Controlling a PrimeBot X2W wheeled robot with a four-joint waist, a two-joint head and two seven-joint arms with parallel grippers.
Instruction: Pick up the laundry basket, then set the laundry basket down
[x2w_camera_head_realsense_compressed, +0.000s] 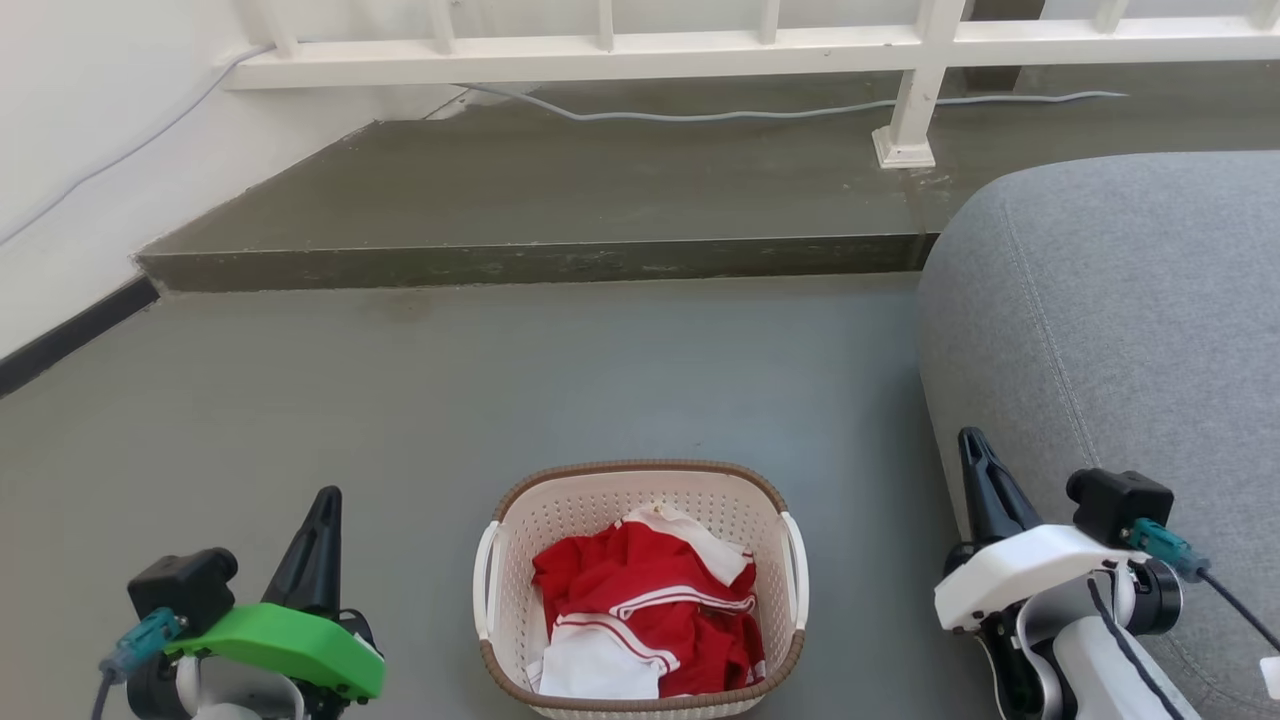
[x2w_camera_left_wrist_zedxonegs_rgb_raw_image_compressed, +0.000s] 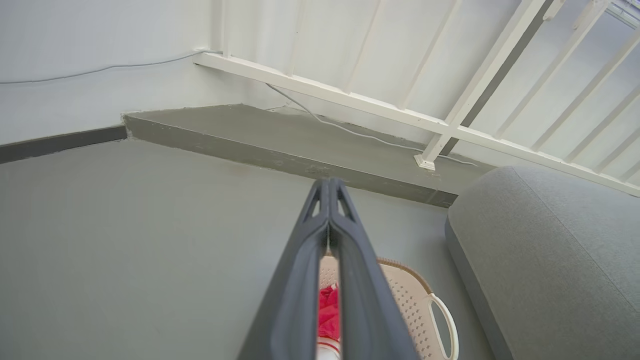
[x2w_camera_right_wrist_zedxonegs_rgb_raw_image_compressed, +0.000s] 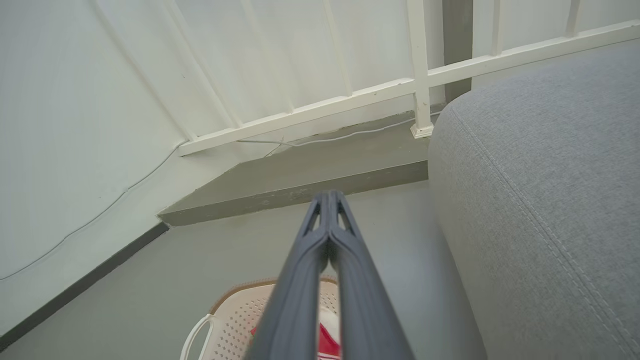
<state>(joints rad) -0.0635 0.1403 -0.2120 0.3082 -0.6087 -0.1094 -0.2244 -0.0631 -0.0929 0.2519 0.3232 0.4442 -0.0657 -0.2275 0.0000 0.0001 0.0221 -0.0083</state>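
Upright on grey floor (x2w_camera_head_realsense_compressed: 400, 400), bottom centre of head view: laundry basket (x2w_camera_head_realsense_compressed: 590, 515), just left of grey sofa (x2w_camera_head_realsense_compressed: 1100, 320). Inside, loosely heaped below brown rim: red-and-white clothes (x2w_camera_head_realsense_compressed: 640, 600).

Lower left, left gripper (x2w_camera_head_realsense_compressed: 322, 520); lower right, right gripper (x2w_camera_head_realsense_compressed: 985, 480). Both well clear of basket, fingers pressed together on nothing.

Fits two stages: waiting for lift, or already set down. Cannot tell which.

White side handles (x2w_camera_head_realsense_compressed: 485, 580) on frame-left and frame-right walls, one toward each gripper, neither blocked.
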